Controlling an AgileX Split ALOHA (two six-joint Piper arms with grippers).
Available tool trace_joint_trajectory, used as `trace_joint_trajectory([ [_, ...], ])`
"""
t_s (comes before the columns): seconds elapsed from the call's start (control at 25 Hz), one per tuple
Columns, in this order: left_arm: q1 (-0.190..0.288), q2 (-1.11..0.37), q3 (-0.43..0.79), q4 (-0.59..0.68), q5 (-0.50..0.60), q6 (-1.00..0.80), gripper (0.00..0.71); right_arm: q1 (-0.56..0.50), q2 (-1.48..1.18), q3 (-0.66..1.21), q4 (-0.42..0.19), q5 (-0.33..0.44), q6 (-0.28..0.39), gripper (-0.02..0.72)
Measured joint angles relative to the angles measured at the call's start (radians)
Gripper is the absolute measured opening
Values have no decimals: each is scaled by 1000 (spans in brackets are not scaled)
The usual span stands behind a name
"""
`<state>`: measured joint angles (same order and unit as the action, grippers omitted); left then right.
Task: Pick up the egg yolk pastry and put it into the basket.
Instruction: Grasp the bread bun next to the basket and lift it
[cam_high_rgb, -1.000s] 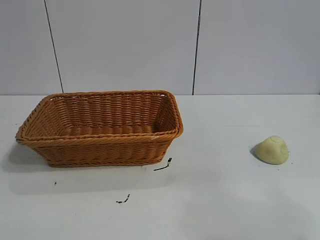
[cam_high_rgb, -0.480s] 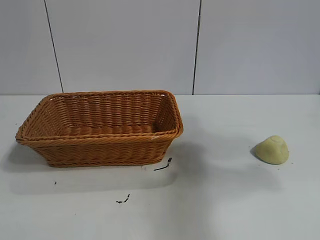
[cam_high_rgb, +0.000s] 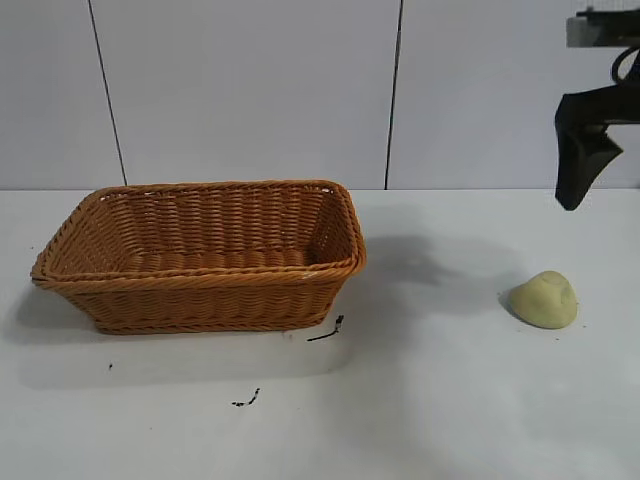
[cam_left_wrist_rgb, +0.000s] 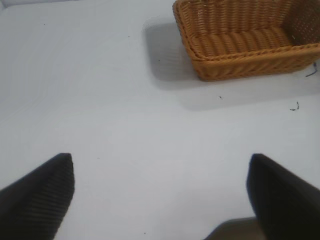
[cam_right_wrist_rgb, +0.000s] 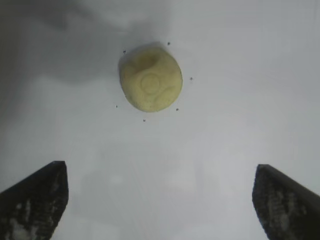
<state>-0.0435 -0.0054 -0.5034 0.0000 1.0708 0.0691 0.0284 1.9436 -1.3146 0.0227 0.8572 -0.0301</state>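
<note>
The egg yolk pastry (cam_high_rgb: 545, 299), a small pale yellow dome, lies on the white table at the right. It also shows in the right wrist view (cam_right_wrist_rgb: 150, 82), ahead of the open, empty right gripper (cam_right_wrist_rgb: 160, 200). In the exterior view the right gripper (cam_high_rgb: 580, 165) hangs high above the pastry, at the picture's right edge. The orange-brown wicker basket (cam_high_rgb: 200, 290) stands at the left and looks empty. It also shows in the left wrist view (cam_left_wrist_rgb: 240, 55), far from the open, empty left gripper (cam_left_wrist_rgb: 160, 197). The left arm is out of the exterior view.
Small black specks (cam_high_rgb: 326, 331) lie on the table in front of the basket's right corner, and more (cam_high_rgb: 246, 399) lie nearer the front. A pale panelled wall stands behind the table.
The right arm has come into the exterior view at the top right, and its shadow has spread over the table beside the pastry. The pastry and basket have not moved.
</note>
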Motion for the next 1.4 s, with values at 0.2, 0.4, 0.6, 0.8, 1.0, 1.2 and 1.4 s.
trace_joint_trajectory([
  [0.2,0,0,0,0,0,0,696,0,81,0,0,-72,0,693],
  [0.4,0,0,0,0,0,0,696,0,125,-2,3,-137,0,693],
  [0.6,0,0,0,0,0,0,696,0,149,-2,14,-160,-14,693],
  [0.8,0,0,0,0,0,0,696,1,161,-3,26,-166,-16,667],
  [1.0,0,0,0,0,0,0,696,15,161,-3,39,-167,-16,476],
  [1.2,0,0,0,0,0,0,696,23,161,-3,60,-171,-18,272],
  [1.4,0,0,0,0,0,0,696,23,161,-4,66,-171,-19,230],
])
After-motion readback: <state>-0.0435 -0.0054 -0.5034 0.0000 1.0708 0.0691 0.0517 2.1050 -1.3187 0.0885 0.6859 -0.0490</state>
